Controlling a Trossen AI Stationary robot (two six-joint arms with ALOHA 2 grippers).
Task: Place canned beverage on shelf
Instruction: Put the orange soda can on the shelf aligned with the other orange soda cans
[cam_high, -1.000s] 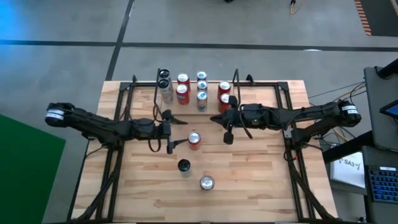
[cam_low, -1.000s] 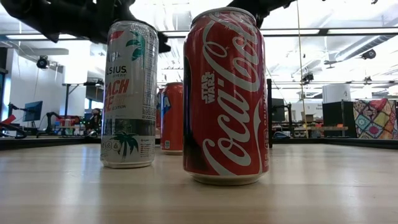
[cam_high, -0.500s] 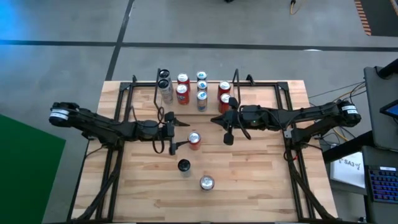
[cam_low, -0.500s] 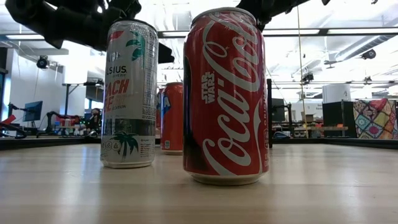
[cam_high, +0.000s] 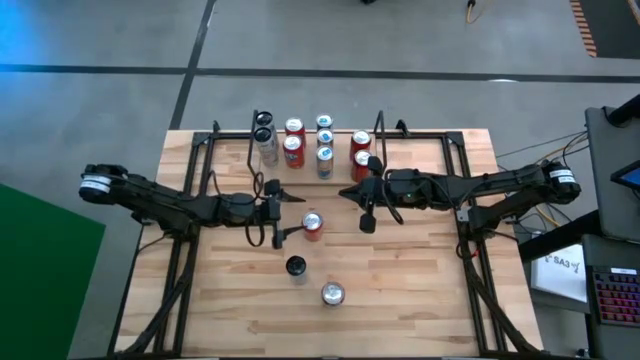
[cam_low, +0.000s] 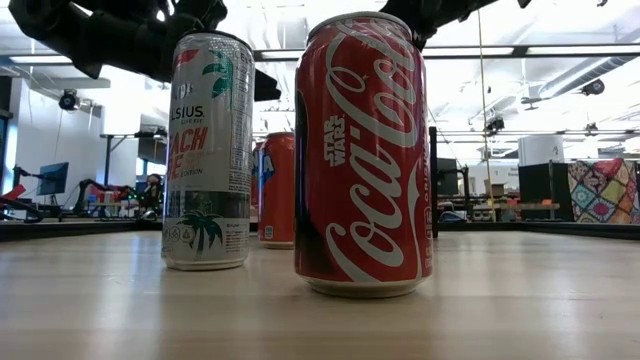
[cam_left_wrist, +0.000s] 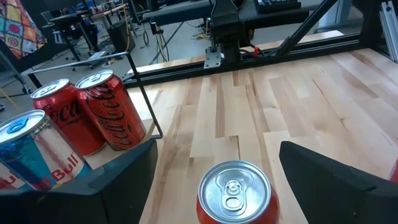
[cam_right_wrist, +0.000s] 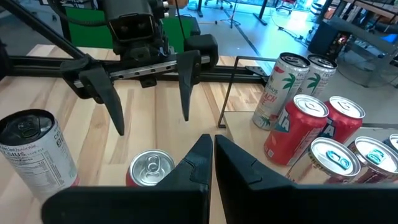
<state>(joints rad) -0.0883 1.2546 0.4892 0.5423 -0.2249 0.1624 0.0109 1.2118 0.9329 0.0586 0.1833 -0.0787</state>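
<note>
The worktop (cam_high: 420, 290) was a light wooden slab with black frames down both sides. At its twelve o'clock edge stood the shelf (cam_high: 318, 135), a light wooden board with thin black rod frames at its ends, already carrying a row of cans (cam_high: 293, 150).

Out in the middle stood three loose cans. The red can (cam_high: 313, 224) near the centre looked like the one in hand; a dark-topped can (cam_high: 295, 266) and a silver-topped can (cam_high: 332, 294) stood toward six o'clock of it, well apart.

The left tool (cam_high: 279, 215) sat just at nine o'clock of the red can, fingers spread wide. From the wrist the can top (cam_left_wrist: 234, 190) lay squarely between them, neither finger touching yet. The right tool (cam_high: 365, 195) waited at about two o'clock of the can, fingers pressed together and holding nothing.

To my eye the job was to slide forward until both fingers flanked the can's middle, close evenly so it would not tip, lift straight, then carry toward twelve o'clock, steering into a gap between the shelved cans.
</note>
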